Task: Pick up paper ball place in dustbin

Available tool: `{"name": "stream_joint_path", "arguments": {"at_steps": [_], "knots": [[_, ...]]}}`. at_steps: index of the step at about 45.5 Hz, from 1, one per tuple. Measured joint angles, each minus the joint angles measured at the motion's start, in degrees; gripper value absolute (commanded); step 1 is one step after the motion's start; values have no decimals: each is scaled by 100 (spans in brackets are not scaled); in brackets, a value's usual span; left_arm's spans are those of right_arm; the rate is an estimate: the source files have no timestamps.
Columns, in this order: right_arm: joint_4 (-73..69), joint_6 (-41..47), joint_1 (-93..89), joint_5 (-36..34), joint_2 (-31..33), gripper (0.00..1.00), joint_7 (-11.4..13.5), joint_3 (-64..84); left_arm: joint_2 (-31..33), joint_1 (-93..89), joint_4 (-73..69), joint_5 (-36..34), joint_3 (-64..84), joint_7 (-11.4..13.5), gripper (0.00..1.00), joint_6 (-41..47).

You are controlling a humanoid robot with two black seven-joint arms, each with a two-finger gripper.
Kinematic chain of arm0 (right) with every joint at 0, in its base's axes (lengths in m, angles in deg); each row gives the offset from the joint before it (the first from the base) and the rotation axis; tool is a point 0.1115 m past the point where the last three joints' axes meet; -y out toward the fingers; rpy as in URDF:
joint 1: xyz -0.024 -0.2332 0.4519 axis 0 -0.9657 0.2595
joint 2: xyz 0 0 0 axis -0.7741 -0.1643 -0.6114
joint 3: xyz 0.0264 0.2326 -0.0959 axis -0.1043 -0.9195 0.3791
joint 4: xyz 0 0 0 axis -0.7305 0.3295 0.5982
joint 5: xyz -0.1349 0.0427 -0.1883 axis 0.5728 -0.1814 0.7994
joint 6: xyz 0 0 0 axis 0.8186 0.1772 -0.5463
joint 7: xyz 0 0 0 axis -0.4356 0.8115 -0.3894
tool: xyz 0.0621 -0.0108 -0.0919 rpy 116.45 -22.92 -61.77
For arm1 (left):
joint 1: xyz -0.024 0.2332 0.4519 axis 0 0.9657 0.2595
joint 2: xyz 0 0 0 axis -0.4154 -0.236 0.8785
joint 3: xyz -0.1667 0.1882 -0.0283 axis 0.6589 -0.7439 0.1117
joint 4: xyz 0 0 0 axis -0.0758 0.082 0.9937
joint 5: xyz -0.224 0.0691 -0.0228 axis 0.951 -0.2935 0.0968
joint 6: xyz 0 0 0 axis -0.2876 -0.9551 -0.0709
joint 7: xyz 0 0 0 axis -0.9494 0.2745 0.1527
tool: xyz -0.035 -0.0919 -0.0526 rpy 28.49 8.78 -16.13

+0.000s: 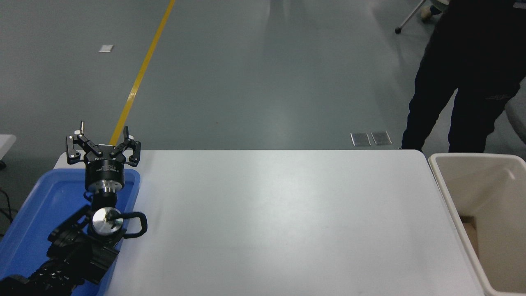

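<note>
Paper ball: not visible anywhere now; I cannot tell where it lies relative to any jaws.
Handling, my judgement: crumpled paper should be light and soft, so pinch it across the middle.
Left gripper (pixel 103 139): parked at 8 o'clock over the blue tray (pixel 28 213), fingers spread, holding nothing.
Right gripper: out of view.
Dustbin (pixel 448 197): cream, at 4 o'clock beside the white table (pixel 279 222).
Person (pixel 460 74): standing at 2 o'clock.

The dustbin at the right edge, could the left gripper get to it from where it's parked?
Probably not. The left gripper, open, sits over the blue tray at the far left; the dustbin lies beyond the table's whole width.
</note>
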Motion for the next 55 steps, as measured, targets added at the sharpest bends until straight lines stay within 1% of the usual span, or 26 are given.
{"name": "stream_joint_path", "arguments": {"at_steps": [3,8,12,13,16,17,18,19,21,22,23,24,34,46,52,55], "knots": [[271,-63,-407,-400,-258,0,14,-81,0,0,0,0,0,0,99,0],[559,-214,-922,-869,-622,0,33,-196,0,0,0,0,0,0,99,0],[705,-321,-1196,-1105,-824,5,44,-317,0,-1,0,0,0,0,99,0],[725,-338,-1248,-1145,-863,8,44,-338,0,-1,0,0,0,0,99,0],[782,-388,-1382,-1250,-959,25,47,-399,0,-1,0,0,0,0,99,0],[804,-406,-1426,-1288,-992,36,49,-420,0,-1,0,0,0,0,99,0],[814,-417,-1451,-1308,-1015,50,48,-432,0,-1,0,0,0,0,99,0],[821,-424,-1474,-1328,-1034,59,49,-443,0,-2,0,0,0,0,99,0],[845,-442,-1520,-1370,-1069,64,50,-468,0,-2,0,0,0,0,99,0],[856,-450,-1534,-1387,-1082,68,50,-477,0,-3,0,0,0,0,99,0],[868,-461,-1546,-1409,-1097,95,51,-489,0,-3,0,0,0,0,99,0],[884,-471,-1560,-1435,-1114,100,51,-503,0,-4,0,0,0,0,99,0],[912,-484,-1498,-1487,-1114,100,53,-540,0,-7,0,0,0,0,99,0],[820,-429,-1196,-1408,-889,100,47,-503,3,-9,0,0,0,0,99,0],[407,-394,-604,-1140,-574,100,44,-440,6,-10,0,0,0,0,99,0],[-111,-360,-55,-840,-331,100,43,-321,6,-10,0,0,0,-1,99,0]]}}
